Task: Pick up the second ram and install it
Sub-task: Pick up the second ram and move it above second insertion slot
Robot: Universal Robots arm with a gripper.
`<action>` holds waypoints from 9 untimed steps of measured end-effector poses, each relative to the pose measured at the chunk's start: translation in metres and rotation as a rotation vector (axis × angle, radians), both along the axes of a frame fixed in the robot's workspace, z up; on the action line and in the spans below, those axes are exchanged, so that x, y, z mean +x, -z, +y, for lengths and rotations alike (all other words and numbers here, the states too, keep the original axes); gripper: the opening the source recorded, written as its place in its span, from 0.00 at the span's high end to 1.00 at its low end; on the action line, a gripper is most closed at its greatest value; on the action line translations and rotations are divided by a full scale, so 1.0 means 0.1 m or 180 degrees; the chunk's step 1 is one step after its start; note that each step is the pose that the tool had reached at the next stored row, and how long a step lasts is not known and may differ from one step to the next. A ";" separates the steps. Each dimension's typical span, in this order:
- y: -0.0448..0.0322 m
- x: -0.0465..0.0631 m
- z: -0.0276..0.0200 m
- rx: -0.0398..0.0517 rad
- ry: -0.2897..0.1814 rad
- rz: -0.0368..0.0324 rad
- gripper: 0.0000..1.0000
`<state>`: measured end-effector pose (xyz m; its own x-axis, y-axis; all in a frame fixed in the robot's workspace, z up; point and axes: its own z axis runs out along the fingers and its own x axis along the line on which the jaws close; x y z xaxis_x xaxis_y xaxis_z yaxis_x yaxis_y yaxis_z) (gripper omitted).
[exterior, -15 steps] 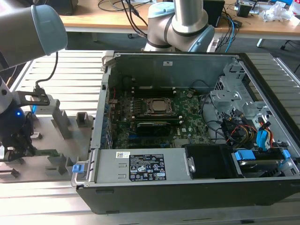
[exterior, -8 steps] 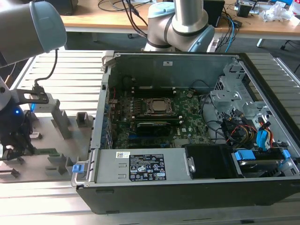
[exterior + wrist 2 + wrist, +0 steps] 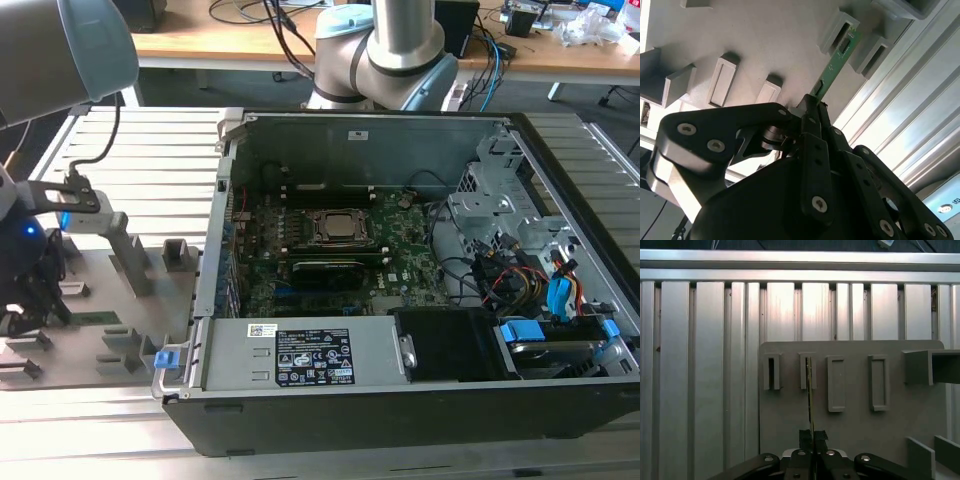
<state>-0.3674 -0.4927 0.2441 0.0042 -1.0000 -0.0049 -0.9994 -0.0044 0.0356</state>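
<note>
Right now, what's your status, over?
Fingers shut on the thin green circuit-board stick. Its far end is up clear of a grey slotted holder on the grey plate. Nothing seen in the way.

The long, thin green circuit-board stick (image 3: 834, 65) with small dark chips stands on its narrow edge over the grey plate (image 3: 780, 45). One end is up clear of a slotted grey holder (image 3: 832, 31) by the plate's edge. The other end is pinched in the black gripper (image 3: 814, 102).
</note>
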 end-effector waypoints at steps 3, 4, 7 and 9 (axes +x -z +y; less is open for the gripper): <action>-0.025 0.00 0.000 0.0000 0.0000 0.0000 0.86; -0.037 0.00 0.000 0.0000 0.0000 0.0000 0.86; -0.082 0.00 0.000 0.0000 0.0000 0.0000 0.86; -0.107 0.00 0.000 0.0000 0.0000 0.0000 0.86</action>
<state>-0.3674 -0.4926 0.2548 0.0042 -1.0000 -0.0049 -0.9994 -0.0044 0.0356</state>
